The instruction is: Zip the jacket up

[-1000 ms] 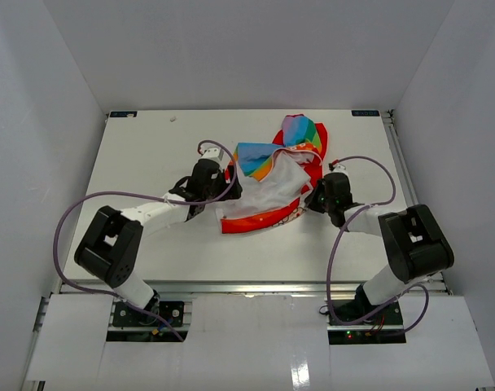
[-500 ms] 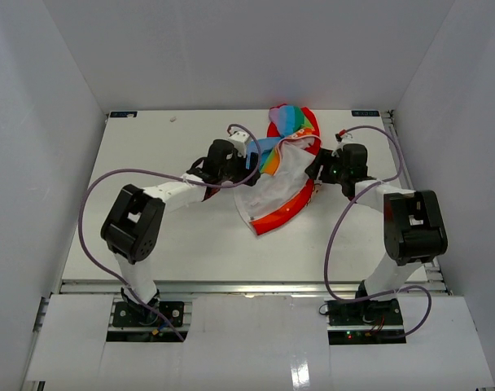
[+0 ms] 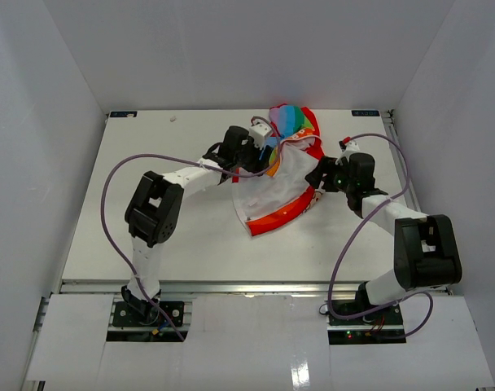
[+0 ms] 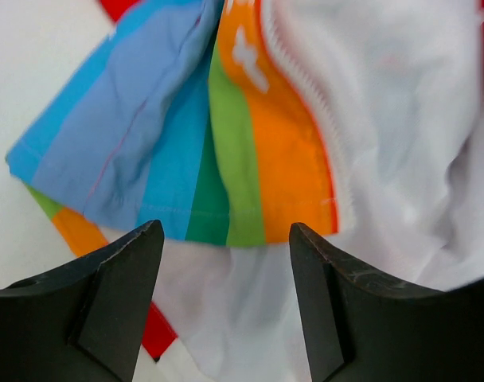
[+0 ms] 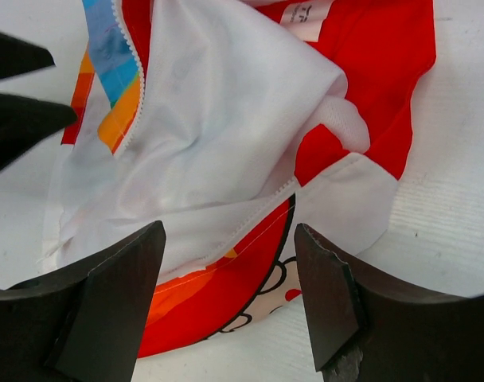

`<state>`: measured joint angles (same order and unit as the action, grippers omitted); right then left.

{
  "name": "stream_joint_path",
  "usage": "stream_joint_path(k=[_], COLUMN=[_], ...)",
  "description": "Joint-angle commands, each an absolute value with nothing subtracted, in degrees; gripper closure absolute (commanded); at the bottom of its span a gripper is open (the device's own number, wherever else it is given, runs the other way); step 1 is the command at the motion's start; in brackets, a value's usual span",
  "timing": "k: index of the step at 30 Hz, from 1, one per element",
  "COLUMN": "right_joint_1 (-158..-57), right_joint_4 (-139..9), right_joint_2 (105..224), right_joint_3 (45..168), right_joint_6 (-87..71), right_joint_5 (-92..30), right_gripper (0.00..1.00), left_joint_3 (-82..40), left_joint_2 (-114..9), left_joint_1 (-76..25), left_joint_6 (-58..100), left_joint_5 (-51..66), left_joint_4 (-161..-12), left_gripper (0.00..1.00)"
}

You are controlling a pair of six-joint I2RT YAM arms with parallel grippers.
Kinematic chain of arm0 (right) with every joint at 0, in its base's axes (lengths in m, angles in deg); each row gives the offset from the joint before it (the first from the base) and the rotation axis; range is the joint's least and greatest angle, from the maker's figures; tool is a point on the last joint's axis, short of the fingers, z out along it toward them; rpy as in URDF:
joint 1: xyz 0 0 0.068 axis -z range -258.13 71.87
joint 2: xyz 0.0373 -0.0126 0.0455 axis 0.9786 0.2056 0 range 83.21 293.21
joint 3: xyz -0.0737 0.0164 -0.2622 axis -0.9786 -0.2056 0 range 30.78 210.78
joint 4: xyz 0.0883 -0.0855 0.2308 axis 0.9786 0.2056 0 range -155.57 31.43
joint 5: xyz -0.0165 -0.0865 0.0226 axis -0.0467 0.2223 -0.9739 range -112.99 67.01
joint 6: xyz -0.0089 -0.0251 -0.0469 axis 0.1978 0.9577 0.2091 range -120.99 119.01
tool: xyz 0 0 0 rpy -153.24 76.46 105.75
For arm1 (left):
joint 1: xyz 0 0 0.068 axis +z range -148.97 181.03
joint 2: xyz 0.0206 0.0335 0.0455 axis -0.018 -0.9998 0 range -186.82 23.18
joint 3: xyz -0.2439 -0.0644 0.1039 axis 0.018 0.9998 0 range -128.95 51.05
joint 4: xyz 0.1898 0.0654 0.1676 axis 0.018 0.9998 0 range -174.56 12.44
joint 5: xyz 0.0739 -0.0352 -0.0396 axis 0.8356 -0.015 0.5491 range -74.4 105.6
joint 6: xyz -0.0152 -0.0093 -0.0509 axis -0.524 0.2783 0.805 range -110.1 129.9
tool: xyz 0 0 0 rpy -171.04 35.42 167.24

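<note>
The jacket point(image 3: 282, 177) lies crumpled at the back right of the table, white inside up, with rainbow stripes and red trim. My left gripper point(image 3: 262, 151) hovers at its left edge. In the left wrist view that gripper point(image 4: 224, 239) is open over the rainbow panel point(image 4: 226, 151), with white zipper teeth point(image 4: 306, 87) running beside the orange stripe. My right gripper point(image 3: 319, 174) sits at the jacket's right side. In its own view it point(image 5: 230, 239) is open above the red hem with cartoon print point(image 5: 250, 278), holding nothing.
White walls close in the table point(image 3: 150, 220) on three sides. The left arm's cable point(image 3: 109, 187) loops over the table's left half. The left gripper's dark fingers point(image 5: 23, 103) show at the right wrist view's upper left.
The right gripper has opened and let go of the jacket. The left arm has reached farther back and right. The jacket has shifted a little.
</note>
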<state>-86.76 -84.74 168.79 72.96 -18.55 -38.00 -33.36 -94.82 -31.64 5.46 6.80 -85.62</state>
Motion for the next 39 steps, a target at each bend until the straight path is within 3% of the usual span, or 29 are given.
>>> stream_joint_path(k=[1,7,19,20,21,23,24,25,30,33,37,39], right_joint_1=[-86.48,-91.03,-102.14,-102.62,-103.22,-104.37,-104.59,-104.78,-106.05,-106.34,-102.20,-100.01], right_joint_4=[-86.09,-89.92,-93.09,-93.14,-93.31,-94.03,-94.40,-94.59,-96.62,-97.22,-96.18,-95.23], right_joint_2=[166.38,164.96,167.47,167.74,167.83,167.62,167.50,167.52,170.65,173.66,177.68,178.61], right_joint_3=[70.75,64.71,60.08,60.24,60.06,59.19,58.67,58.11,58.27,59.80,63.82,67.59], right_joint_6=[-20.62,-28.13,-35.29,-35.82,-36.34,-37.68,-38.61,-39.43,-42.61,-42.49,-39.58,-37.14], right_joint_5=[-38.55,-32.43,-21.15,-20.72,-19.89,-17.63,-16.85,-16.40,-17.72,-17.19,-20.40,-22.87], right_gripper=[0.27,0.12,0.14,0.15,0.16,0.17,0.18,0.19,0.25,0.39,0.88,0.92], left_joint_3=[-42.28,-44.59,-41.84,-41.79,-41.69,-41.50,-41.21,-40.65,-32.22,-23.66,-16.85,-13.70], left_joint_2=[-97.13,-101.45,-102.60,-102.65,-102.63,-102.36,-101.89,-101.22,-94.50,-89.57,-81.95,-78.57], left_joint_1=[-32.28,-32.28,-32.08,-31.97,-31.83,-31.43,-31.22,-31.05,-30.81,-30.70,-30.70,-30.82], left_joint_6=[6.36,9.28,11.43,11.59,11.83,12.46,12.98,13.62,18.02,21.17,24.35,26.91], left_joint_5=[0.65,-4.59,-1.59,-2.16,-3.25,-5.54,-5.57,-5.35,1.90,4.45,8.38,9.59], left_joint_4=[-79.72,-76.03,-79.03,-79.45,-79.90,-80.55,-80.48,-80.47,-83.73,-88.28,-88.53,-88.24], left_gripper=[0.24,0.25,0.28,0.31,0.45,0.85,0.95,1.00,1.00,1.00,1.00,1.00])
